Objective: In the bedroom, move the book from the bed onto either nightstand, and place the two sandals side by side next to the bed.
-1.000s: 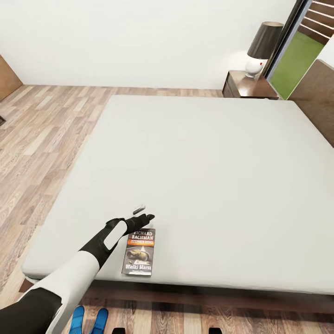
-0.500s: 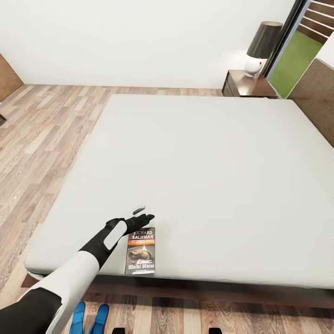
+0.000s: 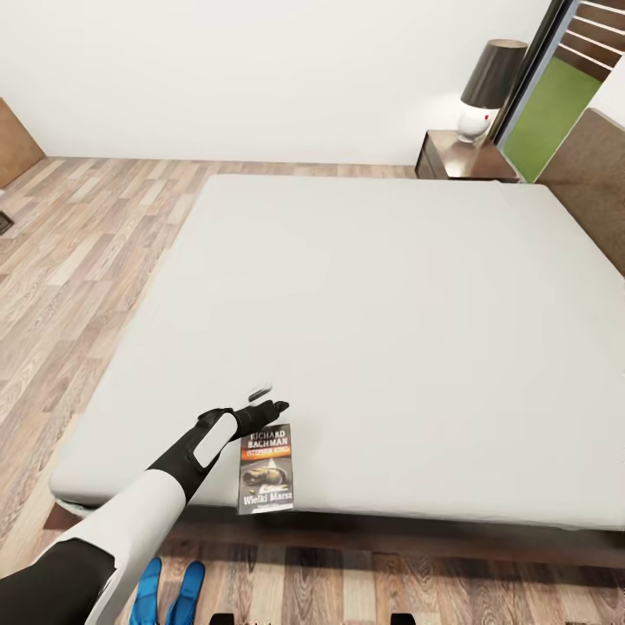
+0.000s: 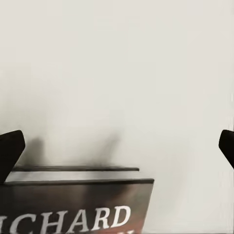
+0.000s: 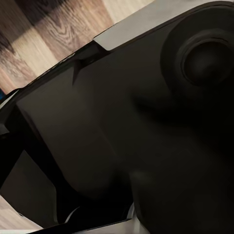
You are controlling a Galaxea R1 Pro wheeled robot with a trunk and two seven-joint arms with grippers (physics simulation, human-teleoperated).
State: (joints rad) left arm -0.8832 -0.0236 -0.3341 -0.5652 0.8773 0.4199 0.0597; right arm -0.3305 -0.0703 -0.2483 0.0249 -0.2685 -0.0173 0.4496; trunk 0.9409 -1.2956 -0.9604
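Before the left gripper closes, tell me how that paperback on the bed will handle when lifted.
The book looks thin and small, so probably light. As a paperback lying flat on the soft mattress, it may flex if pinched by one edge. It sits at the mattress's near edge, so a push from the left gripper could slide it off.

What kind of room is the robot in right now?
Most likely a bedroom: a large bed with a bare pale mattress takes up most of the head view, a dark nightstand with a lamp stands at its far corner, and the floor is wood plank.
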